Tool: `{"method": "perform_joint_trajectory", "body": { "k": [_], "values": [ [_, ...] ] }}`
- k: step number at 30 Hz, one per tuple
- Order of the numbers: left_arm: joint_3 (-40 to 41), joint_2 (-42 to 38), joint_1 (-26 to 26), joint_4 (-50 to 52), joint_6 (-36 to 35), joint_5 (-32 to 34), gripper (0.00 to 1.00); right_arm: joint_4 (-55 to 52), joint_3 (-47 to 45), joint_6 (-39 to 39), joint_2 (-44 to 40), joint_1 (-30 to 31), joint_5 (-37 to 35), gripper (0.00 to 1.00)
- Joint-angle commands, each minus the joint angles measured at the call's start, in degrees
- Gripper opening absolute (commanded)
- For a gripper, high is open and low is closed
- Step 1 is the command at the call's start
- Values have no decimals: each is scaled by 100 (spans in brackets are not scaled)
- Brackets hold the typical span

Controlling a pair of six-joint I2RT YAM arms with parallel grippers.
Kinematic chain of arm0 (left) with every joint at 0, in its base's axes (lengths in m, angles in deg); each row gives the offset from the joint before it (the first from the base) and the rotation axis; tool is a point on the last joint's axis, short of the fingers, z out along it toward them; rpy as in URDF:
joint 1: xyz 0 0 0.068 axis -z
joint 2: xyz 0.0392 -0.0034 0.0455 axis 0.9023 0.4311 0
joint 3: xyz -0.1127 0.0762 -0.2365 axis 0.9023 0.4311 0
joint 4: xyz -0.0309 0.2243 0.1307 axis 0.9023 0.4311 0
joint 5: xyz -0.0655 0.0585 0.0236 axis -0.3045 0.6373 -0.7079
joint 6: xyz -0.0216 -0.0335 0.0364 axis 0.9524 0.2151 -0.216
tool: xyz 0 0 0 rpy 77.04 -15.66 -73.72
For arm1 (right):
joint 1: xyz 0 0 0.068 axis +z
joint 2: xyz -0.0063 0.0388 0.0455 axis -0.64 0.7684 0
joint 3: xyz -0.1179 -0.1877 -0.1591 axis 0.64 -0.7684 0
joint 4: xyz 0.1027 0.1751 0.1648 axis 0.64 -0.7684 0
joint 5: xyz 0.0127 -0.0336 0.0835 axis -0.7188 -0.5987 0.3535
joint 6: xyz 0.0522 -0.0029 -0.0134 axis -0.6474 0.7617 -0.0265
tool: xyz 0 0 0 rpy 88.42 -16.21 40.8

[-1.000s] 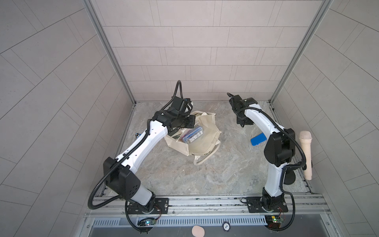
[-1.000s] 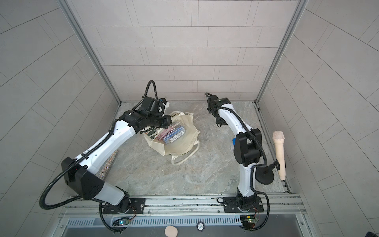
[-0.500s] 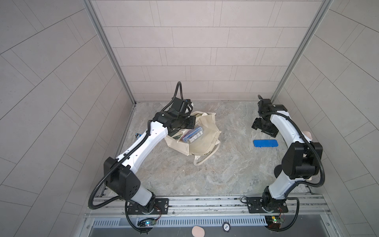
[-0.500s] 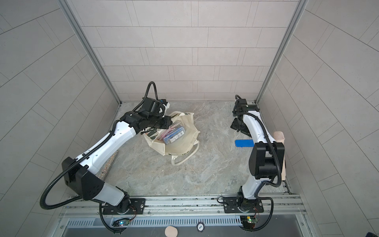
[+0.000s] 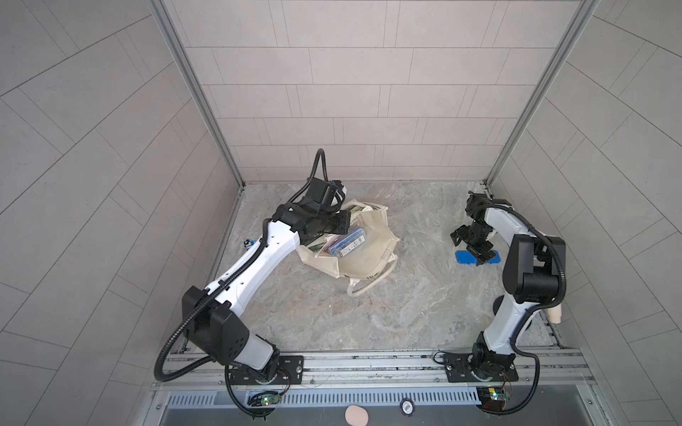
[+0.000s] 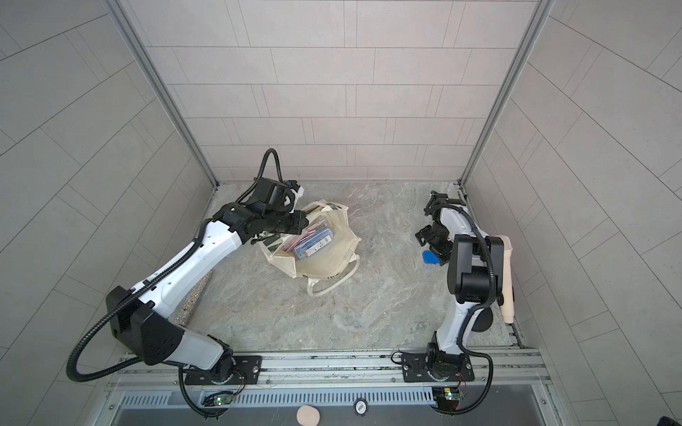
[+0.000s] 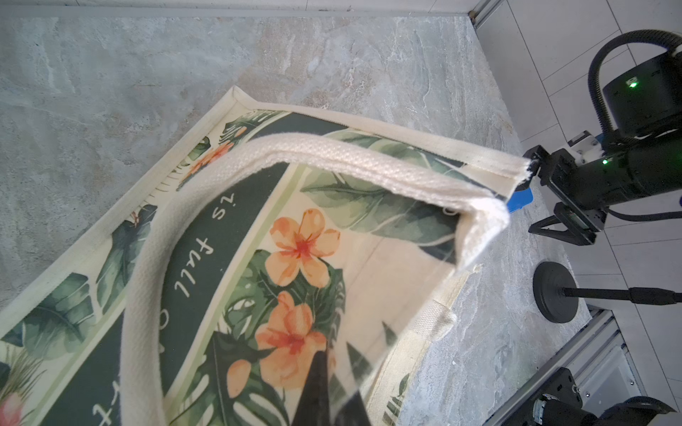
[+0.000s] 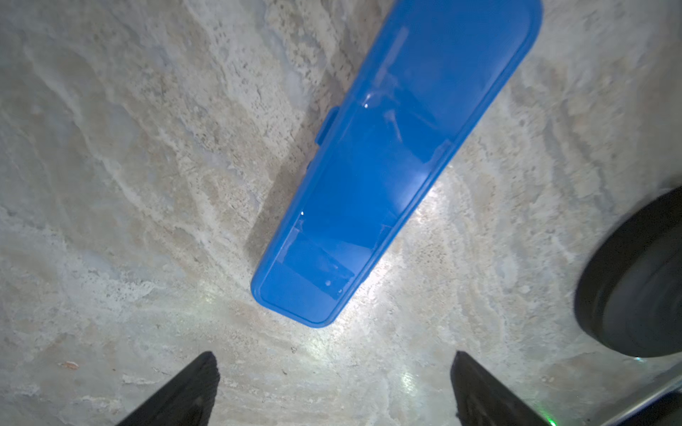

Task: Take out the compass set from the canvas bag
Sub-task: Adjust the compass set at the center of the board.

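Lying flat on the stone floor (image 5: 406,313) at 3 o'clock from its middle, the compass set (image 5: 464,257) (image 6: 428,257) (image 8: 391,166), a shut blue plastic case, is resting outside the canvas bag (image 5: 369,254) (image 6: 328,258) (image 7: 295,258) and well apart from it.

- The right gripper (image 5: 474,243) (image 8: 332,387) is hanging over the set with its jaws standing wide apart and gripping nothing. In the wrist view the case is showing beyond the fingertips, not between them.
- The bag is sitting just 10 o'clock of the floor's middle, mouth gaping upward and one loop handle trailing toward 6 o'clock.
- The left gripper (image 5: 341,223) (image 7: 332,398) is pinching the bag's cloth at its 10 o'clock rim, jaws tight together.
- A clear case (image 5: 348,241) (image 6: 313,241) with blue and pink contents is lying inside the bag.
- A black round stand base (image 8: 634,287) (image 7: 553,291) is sitting near the set.
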Motion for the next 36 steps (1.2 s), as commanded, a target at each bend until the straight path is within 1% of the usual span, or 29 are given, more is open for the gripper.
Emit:
{"method": "perform_joint_trajectory", "body": {
  "k": [1,7,23,30,36],
  "values": [
    [54,-162,-29,64,93,28,0,59,97,-366,150,2,-12,100],
    [-52,-114,-31,161,18,46,0,115,234,-291,486,4,10,99],
    [-175,-26,-29,225,-44,9,0,511,-213,-321,542,36,-78,95],
    [-193,-35,-32,279,-68,-10,0,950,-551,-188,485,34,-69,89],
    [-168,-60,-32,289,-59,-11,0,1080,-588,135,378,34,-217,85]
  ]
}}
